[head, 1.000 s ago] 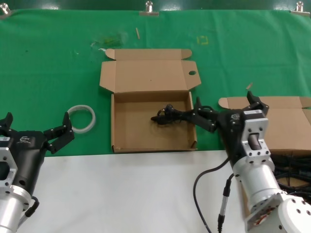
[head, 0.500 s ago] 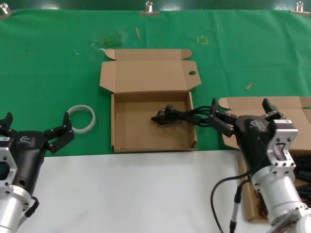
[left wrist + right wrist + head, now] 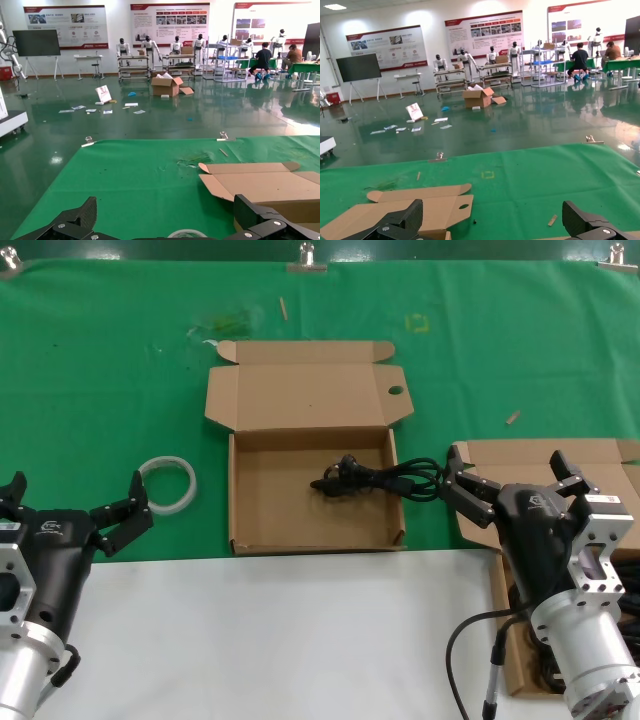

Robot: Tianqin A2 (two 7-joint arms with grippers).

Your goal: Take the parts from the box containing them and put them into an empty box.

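Left gripper hangs idle over the table's near left edge, fingers spread and holding nothing. Just beside it lies a translucent white ring on the green cloth. At centre sits the box, its holed lid folded back; one black cable bundle lies inside, its loops draped over the right wall. Right gripper sits just right of that wall, fingers spread, gripping nothing, above the box containing them at the right edge.
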